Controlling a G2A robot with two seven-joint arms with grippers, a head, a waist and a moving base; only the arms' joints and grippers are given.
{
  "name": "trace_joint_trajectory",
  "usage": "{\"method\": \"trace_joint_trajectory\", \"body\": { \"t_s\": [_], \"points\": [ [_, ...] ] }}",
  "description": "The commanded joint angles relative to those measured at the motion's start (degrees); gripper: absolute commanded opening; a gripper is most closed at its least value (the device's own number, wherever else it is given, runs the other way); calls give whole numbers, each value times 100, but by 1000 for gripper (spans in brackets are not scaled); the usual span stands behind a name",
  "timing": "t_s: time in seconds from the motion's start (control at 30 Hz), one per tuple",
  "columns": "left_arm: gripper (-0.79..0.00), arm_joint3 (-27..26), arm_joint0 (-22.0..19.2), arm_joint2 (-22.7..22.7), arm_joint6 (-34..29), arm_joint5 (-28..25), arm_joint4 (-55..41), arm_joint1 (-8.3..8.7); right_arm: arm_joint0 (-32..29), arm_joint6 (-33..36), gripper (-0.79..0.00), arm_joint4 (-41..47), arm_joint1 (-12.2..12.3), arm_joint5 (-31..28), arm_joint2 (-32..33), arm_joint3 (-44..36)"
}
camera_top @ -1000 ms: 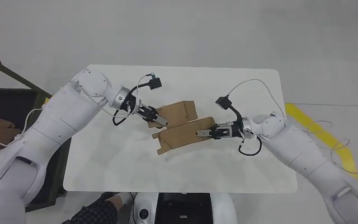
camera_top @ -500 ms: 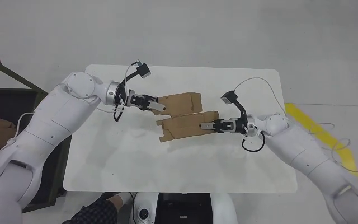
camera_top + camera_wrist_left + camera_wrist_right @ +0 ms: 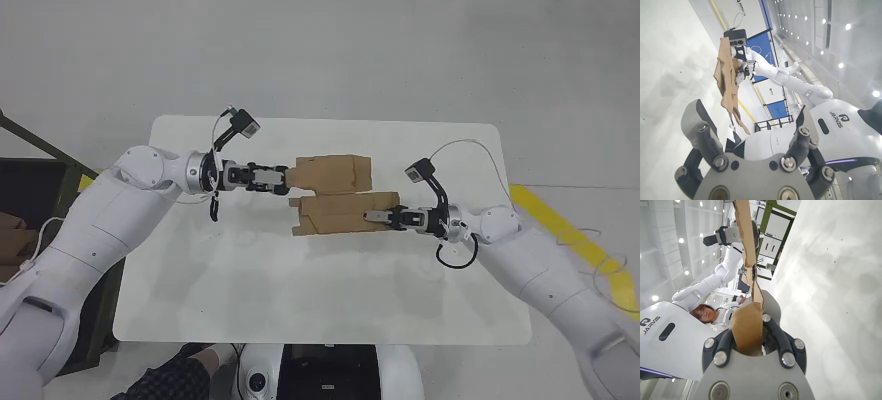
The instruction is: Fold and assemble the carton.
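carton: flattened, over mid-worktop | right gripper: jaws clamped on its right flap | left gripper: jaws spread at its left end | handling: likely light, floppy, tear-prone; grip panel edges

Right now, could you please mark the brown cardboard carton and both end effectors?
Brown cardboard carton [image 3: 330, 212]: top view, near panel.
Left end effector [image 3: 290, 180]: top view, between fingertips.
Right end effector [image 3: 374, 216]: top view, between fingertips.
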Motion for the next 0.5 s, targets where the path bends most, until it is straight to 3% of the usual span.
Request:
{"method": "trace_joint_trajectory", "body": {
  "t_s": [0.0,0.47],
  "points": [
    [0,3,14,-27,-18,18,-7,-18,-27,-24,-785,-24,-24,13,33,46],
    [0,-1,188,-338,-165,165,-181,-139,-178,-475,-785,-656,-186,226,316,101]
  ]
}}
